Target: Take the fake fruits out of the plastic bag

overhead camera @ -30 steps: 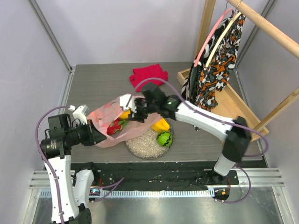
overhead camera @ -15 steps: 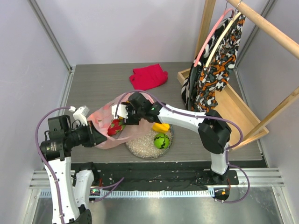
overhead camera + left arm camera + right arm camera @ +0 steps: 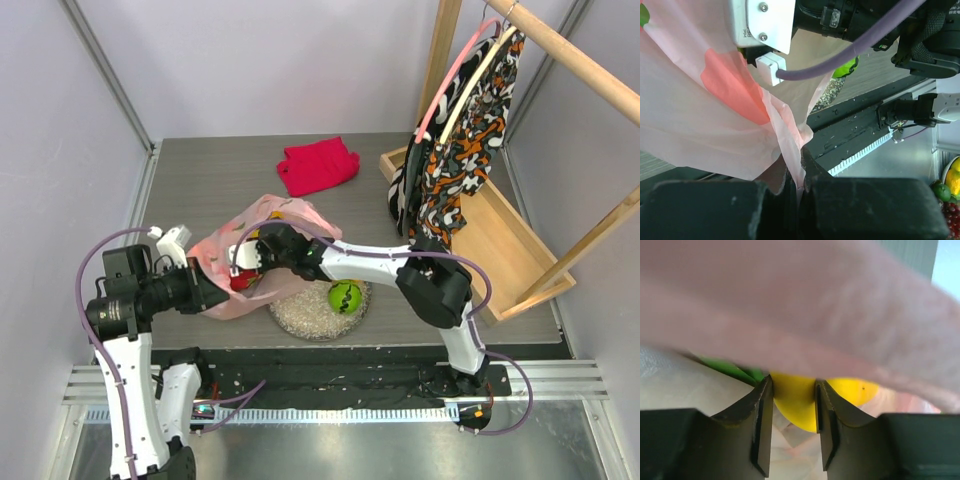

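The plastic bag [image 3: 262, 215] lies left of centre on the surface [image 3: 200, 180]. Its near-right edge overlaps the plate [image 3: 300, 318], which sits in front of and to the right of it. A watermelon [image 3: 346, 297] rests on the plate's right side. Behind the bag, towards the far end, lies a folded cloth [image 3: 318, 165]. A rack [image 3: 500, 235] stands along the right side with a garment [image 3: 465, 130] hanging from it. The left claw [image 3: 797, 185] pinches the bag's near-left edge. The right claw [image 3: 793, 385] is inside the bag's mouth, with a fake fruit [image 3: 792, 405] between its fingers.

1 bag [image 3: 222, 248]; 1 plate [image 3: 300, 318]; 1 grn watermelon [image 3: 345, 297]
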Available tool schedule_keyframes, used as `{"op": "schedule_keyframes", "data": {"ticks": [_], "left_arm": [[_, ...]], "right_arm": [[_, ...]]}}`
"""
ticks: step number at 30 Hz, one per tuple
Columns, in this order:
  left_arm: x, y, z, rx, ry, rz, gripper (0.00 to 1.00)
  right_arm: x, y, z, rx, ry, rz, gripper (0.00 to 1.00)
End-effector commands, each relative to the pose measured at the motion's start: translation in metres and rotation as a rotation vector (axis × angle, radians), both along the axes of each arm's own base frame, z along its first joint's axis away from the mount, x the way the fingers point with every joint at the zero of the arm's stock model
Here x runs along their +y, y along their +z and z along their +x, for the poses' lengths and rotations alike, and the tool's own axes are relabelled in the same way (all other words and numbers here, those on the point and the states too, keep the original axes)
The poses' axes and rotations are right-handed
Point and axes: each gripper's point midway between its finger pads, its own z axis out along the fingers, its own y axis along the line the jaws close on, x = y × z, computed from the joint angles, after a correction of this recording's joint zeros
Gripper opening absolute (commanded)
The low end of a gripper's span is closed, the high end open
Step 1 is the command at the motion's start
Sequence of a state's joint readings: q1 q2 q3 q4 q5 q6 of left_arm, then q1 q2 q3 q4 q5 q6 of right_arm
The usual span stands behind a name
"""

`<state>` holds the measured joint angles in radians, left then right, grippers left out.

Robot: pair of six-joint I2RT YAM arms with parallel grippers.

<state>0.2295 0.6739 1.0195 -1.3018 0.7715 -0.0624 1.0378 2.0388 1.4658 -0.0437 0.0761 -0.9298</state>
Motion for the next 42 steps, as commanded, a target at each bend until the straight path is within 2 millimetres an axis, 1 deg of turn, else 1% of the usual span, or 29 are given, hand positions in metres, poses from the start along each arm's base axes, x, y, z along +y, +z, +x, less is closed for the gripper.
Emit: {"op": "schedule_keyframes", "data": {"ticks": [1,2,3,4,5,6,7,8,9,11,12,15,16,20,21,22,24,26,27,28,30,32,33,34,36,39,40,41,42], "left_arm": [[0.002,0.012,0.012,-0.027,0.01,-0.003,0.0],[0.005,0.012,0.018,-0.019,0.028,0.004,0.0],[0.008,0.016,0.026,-0.048,0.034,0.014,0.0],[0.011,0.017,0.032,-0.054,0.045,0.024,0.0],[0.019,0.02,0.045,-0.08,0.073,0.061,0.0],[0.025,0.022,0.052,-0.088,0.096,0.082,0.0],[0.03,0.023,0.059,-0.095,0.116,0.105,0.0],[0.038,0.029,0.072,-0.122,0.14,0.131,0.0],[0.047,0.029,0.079,-0.126,0.178,0.166,0.0],[0.053,0.034,0.092,-0.157,0.186,0.189,0.0],[0.056,0.034,0.099,-0.159,0.19,0.203,0.0],[0.067,0.03,0.114,-0.149,0.231,0.232,0.0],[0.067,0.031,0.117,-0.148,0.243,0.222,0.0],[0.08,0.037,0.139,-0.164,0.33,0.224,0.0],[0.082,0.04,0.142,-0.168,0.339,0.229,0.0],[0.087,0.045,0.148,-0.178,0.359,0.245,0.0],[0.094,0.049,0.153,-0.186,0.382,0.269,0.0],[0.104,0.054,0.158,-0.204,0.41,0.318,0.0],[0.108,0.055,0.16,-0.206,0.417,0.331,0.0],[0.11,0.057,0.162,-0.215,0.424,0.343,0.0],[0.114,0.062,0.169,-0.229,0.439,0.352,0.0],[0.114,0.062,0.175,-0.221,0.445,0.338,0.0],[0.113,0.065,0.177,-0.22,0.451,0.319,0.0],[0.112,0.065,0.179,-0.216,0.451,0.309,0.0],[0.108,0.068,0.182,-0.216,0.444,0.284,0.0],[0.106,0.072,0.179,-0.216,0.435,0.28,0.0],[0.107,0.071,0.178,-0.215,0.432,0.286,0.0],[0.107,0.07,0.177,-0.213,0.431,0.289,0.0],[0.107,0.07,0.177,-0.217,0.433,0.289,0.0]], "right_arm": [[0.005,0.085,0.003,-0.058,-0.016,0.203,0.22],[0.004,0.12,-0.005,-0.042,0.006,0.259,0.21],[-0.001,0.13,-0.014,0.015,0.019,0.275,0.2],[0.002,0.14,-0.029,0.104,0.05,0.318,0.2],[0.001,0.173,-0.039,0.125,0.089,0.367,0.2],[-0.008,0.169,-0.049,0.196,0.102,0.334,0.2],[-0.007,0.174,-0.065,0.247,0.159,0.332,0.2],[-0.012,0.187,-0.074,0.261,0.182,0.337,0.2],[-0.019,0.182,-0.084,0.302,0.191,0.305,0.2],[-0.026,0.19,-0.094,0.341,0.202,0.309,0.2],[-0.031,0.201,-0.1,0.342,0.205,0.33,0.2],[-0.035,0.233,-0.11,0.378,0.205,0.412,0.21],[-0.034,0.246,-0.113,0.383,0.21,0.442,0.21],[-0.04,0.267,-0.124,0.427,0.214,0.469,0.2],[-0.047,0.266,-0.122,0.416,0.186,0.447,0.2],[-0.055,0.275,-0.12,0.385,0.175,0.456,0.2],[-0.074,0.281,-0.108,0.318,0.126,0.443,0.2],[-0.094,0.294,-0.103,0.275,0.099,0.452,0.2],[-0.11,0.29,-0.094,0.29,0.057,0.428,0.2],[-0.119,0.3,-0.092,0.3,0.051,0.443,0.2],[-0.142,0.294,-0.084,0.353,-0.009,0.423,0.2],[-0.15,0.289,-0.09,0.376,-0.014,0.41,0.2],[-0.151,0.286,-0.094,0.386,-0.009,0.407,0.19],[-0.15,0.272,-0.096,0.421,-0.02,0.399,0.19],[-0.143,0.262,-0.101,0.489,-0.061,0.423,0.15],[-0.126,0.234,-0.127,0.592,-0.071,0.362,0.13],[-0.121,0.22,-0.138,0.615,-0.07,0.322,0.13],[-0.116,0.209,-0.157,0.637,-0.05,0.272,0.13],[-0.114,0.203,-0.162,0.674,-0.071,0.268,0.13]]}}
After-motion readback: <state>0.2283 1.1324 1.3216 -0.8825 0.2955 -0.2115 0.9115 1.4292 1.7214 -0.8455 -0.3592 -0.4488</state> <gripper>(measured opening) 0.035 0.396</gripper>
